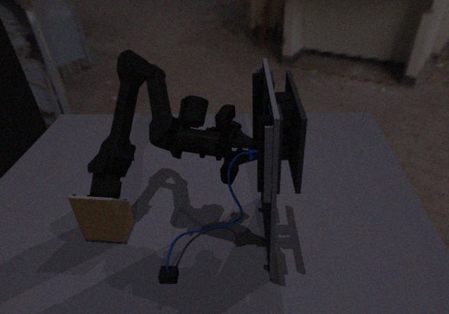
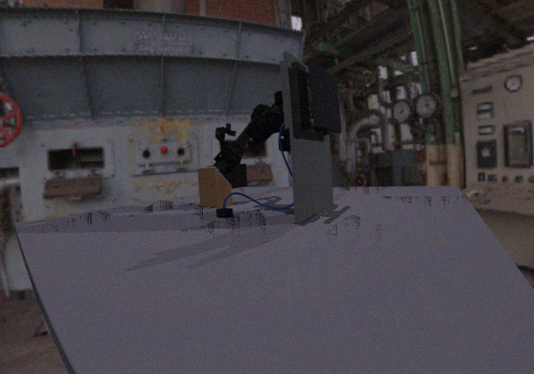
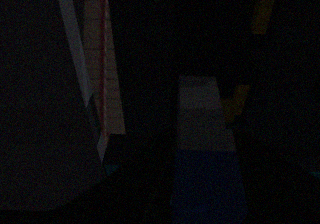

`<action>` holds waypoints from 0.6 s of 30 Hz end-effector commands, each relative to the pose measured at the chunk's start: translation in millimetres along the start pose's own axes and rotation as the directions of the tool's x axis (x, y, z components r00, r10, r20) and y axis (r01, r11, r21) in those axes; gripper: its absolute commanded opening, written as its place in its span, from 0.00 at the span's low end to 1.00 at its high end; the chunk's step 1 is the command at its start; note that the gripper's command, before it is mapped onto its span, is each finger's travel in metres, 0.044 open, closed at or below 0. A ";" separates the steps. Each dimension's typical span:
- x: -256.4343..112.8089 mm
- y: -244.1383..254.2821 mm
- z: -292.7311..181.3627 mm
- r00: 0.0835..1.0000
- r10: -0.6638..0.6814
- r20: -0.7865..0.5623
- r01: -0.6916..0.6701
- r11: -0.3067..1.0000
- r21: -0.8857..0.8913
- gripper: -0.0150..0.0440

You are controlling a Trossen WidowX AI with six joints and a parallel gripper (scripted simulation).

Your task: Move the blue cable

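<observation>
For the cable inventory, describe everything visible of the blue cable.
The blue cable is thin, round and smooth, plastic by its look. One end enters a small black block on the table; from there it bends, rises in an S and ends in a blue plug with a pale grey front part. The gripper is closed on the plug, right by the upright panel.
</observation>
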State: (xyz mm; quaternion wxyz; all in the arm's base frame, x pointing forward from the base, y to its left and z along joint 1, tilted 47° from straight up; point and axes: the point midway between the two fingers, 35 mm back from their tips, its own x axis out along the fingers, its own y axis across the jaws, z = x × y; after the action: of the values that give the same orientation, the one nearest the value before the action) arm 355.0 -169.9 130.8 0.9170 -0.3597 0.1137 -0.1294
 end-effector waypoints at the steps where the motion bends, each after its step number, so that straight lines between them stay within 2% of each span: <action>1: 1.7 -1.0 0.2 1.000 -0.005 -0.004 0.005 1.000 0.005 0.25; 18: 6.4 -0.9 1.9 1.000 -0.006 -0.004 0.006 1.000 0.006 0.25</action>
State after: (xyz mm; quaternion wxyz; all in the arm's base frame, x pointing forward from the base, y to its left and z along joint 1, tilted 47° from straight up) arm 360.2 -170.3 131.5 0.9170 -0.3595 0.1135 -0.1300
